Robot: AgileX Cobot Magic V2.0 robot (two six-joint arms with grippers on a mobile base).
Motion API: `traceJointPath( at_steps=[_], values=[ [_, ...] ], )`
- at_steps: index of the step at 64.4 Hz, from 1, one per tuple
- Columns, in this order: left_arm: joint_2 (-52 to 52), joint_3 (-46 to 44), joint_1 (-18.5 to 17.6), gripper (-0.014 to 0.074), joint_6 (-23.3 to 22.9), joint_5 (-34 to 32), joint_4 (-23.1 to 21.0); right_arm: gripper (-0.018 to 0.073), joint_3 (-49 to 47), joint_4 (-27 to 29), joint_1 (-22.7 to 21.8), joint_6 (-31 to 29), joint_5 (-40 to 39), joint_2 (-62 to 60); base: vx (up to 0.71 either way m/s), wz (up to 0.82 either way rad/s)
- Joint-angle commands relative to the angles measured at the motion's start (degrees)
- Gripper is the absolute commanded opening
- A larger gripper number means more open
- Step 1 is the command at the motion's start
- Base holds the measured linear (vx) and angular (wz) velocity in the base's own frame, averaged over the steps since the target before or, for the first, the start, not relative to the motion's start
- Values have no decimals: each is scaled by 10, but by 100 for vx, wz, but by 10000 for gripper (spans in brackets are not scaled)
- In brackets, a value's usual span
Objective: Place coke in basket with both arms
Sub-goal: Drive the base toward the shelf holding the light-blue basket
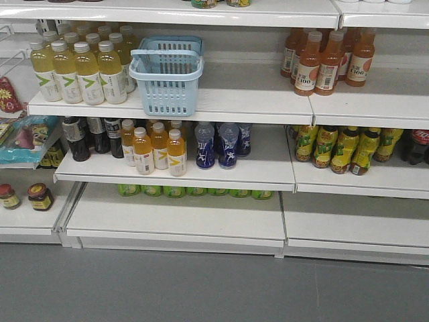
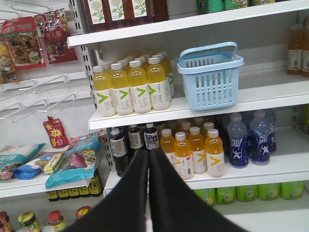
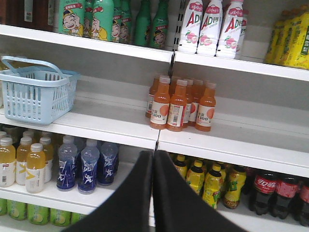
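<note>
Left wrist-mounted view, left gripper (image 2: 148, 157): my two black fingers lay pressed flat together at bottom centre, with nothing between them.
Right wrist-mounted view, right gripper (image 3: 153, 155): the same; the fingers were closed on each other at bottom centre, holding nothing.
Dark cola bottles (image 3: 263, 188): plastic ones with red labels stood at lower right of the right wrist view, on a low shelf beyond my fingers. I took these for the coke.
Whereabouts of the coke: it stood on a low shelf, at lower right of the right wrist view and at the far right edge of the front-facing view.
Handling of the coke: I judged a full drink would be weighty, stiff and smooth, so apt to slip. I would close on the widest part of its body, not the neck.
Blue basket (image 2: 210, 82): it stood upright on a higher shelf, at upper right of the left wrist view, just beside the pale yellow bottles (image 2: 133, 87). It sat at upper left in the right wrist view and looked empty from the front-facing view.
Handling of the basket: I judged it light, stiff plastic with some give in the slotted walls. I would hold it by opposite rims, or by the band handle (image 2: 207, 48) above the rim.
</note>
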Motion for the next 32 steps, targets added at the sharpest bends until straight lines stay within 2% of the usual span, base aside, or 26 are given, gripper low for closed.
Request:
traceJointPath(
  at_steps=[1,32],
  values=[
    [14,5,-3,-6,-5,-37,-5,-2,6,-1,-2,-3,-43,-10,16,-6],
    [14,5,-3,-6,-5,-37,-5,-2,6,-1,-2,-3,-43,-10,15,-4]
  ],
)
